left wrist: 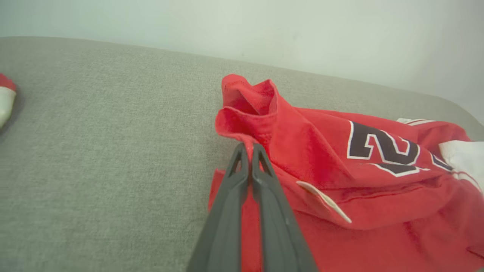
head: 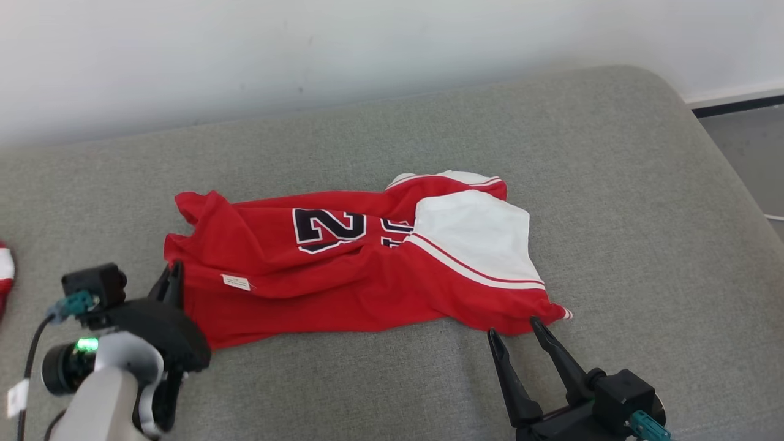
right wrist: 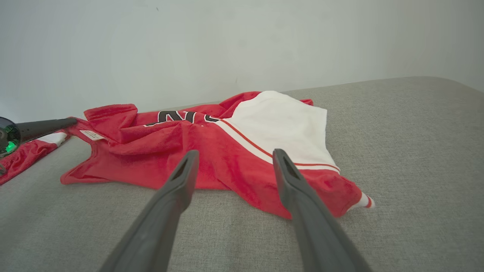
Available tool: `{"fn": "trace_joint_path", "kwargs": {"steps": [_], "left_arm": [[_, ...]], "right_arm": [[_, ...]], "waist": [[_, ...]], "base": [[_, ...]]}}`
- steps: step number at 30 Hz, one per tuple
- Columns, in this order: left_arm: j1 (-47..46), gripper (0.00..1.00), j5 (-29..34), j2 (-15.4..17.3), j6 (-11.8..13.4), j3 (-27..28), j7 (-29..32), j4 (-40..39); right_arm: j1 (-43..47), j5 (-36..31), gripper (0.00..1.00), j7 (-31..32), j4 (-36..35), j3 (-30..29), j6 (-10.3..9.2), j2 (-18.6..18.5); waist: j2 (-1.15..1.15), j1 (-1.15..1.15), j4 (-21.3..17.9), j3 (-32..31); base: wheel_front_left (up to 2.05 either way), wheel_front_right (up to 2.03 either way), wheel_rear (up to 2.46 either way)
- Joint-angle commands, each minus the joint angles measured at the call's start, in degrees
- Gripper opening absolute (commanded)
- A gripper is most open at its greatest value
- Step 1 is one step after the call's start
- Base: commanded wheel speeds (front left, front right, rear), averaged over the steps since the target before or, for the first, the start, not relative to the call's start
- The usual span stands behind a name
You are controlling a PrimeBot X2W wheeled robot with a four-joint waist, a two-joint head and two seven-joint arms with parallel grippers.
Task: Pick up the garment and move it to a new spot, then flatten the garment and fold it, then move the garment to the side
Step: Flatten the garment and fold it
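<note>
A red jersey (head: 343, 288) with a white panel and dark numbers lies crumpled on the grey cushion (head: 612, 184). At its left edge my left gripper (head: 174, 275) is shut. In the left wrist view the fingertips (left wrist: 247, 148) pinch a raised fold of the jersey (left wrist: 302, 151) near a white label. My right gripper (head: 514, 327) stands open just in front of the jersey's lower right corner, nothing between its fingers. In the right wrist view that gripper (right wrist: 235, 153) points at the red hem of the jersey (right wrist: 234, 173) below the white panel.
Another red and white piece of cloth (head: 5, 269) lies at the cushion's far left edge. A white wall (head: 306, 49) runs behind the cushion. Grey floor (head: 747, 141) shows past the cushion's rounded right end.
</note>
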Motion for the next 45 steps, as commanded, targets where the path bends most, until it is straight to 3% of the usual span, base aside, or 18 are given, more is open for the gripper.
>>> {"fn": "trace_joint_path", "kwargs": {"steps": [1,6,13,21,22,23,24,36,45], "left_arm": [[2.8,0.00,-0.7,0.2,-0.2,0.4,-0.7,-2.6],[12.8,0.00,-3.4,-0.6,1.2,2.2,-1.0,-14.6],[27.3,0.00,-6.8,-2.6,5.4,4.7,-0.7,-30.4],[34.4,0.00,-4.6,-2.8,8.0,3.2,-1.2,-30.2],[34.5,0.09,-4.3,-2.8,8.0,3.0,-1.4,-29.4],[34.6,0.95,-4.3,-2.8,8.1,2.7,-1.5,-28.5],[34.6,1.00,-3.6,-2.6,7.8,2.1,-1.7,-27.6],[35.4,1.00,-0.6,-2.4,5.8,3.8,-14.0,-26.1],[35.6,1.00,3.4,-4.5,3.1,6.0,-16.0,-30.9]], "right_arm": [[0.9,-0.4,1.00,-0.3,-0.1,-0.2,0.05,0.0],[1.6,-0.2,1.00,0.1,-0.5,-0.5,0.04,-0.3],[2.1,-0.2,1.00,0.4,-0.9,-0.8,0.05,-0.3],[2.2,0.3,1.00,0.8,-0.8,-0.1,0.05,-0.4],[2.2,0.4,1.00,0.8,-0.8,0.0,0.04,-0.6],[2.2,0.6,1.00,0.8,-0.8,0.1,0.04,-0.8],[2.4,0.7,1.00,0.8,-0.7,0.2,0.05,-1.0],[3.4,1.0,1.00,1.5,-1.3,-1.2,0.05,-1.8],[0.8,1.0,1.00,5.0,-0.9,-3.9,0.05,-3.3]], "waist": [[0.00,0.00,0.7,-0.8],[0.00,0.00,1.7,-1.7],[0.00,0.00,3.0,-2.4],[0.00,0.00,3.2,-3.2],[0.00,0.00,3.2,-3.4],[0.00,0.00,3.2,-3.6],[0.00,0.00,3.1,-3.9],[0.00,0.00,3.4,-6.4],[0.00,0.00,5.2,-6.6]], "base": [[0.00,0.00,0.00],[0.00,0.00,0.00],[0.00,0.00,0.00],[0.00,0.00,0.00],[0.00,0.00,0.00],[0.00,0.00,0.00],[0.00,0.00,0.00],[0.00,0.00,0.00],[0.00,0.00,0.00]]}}
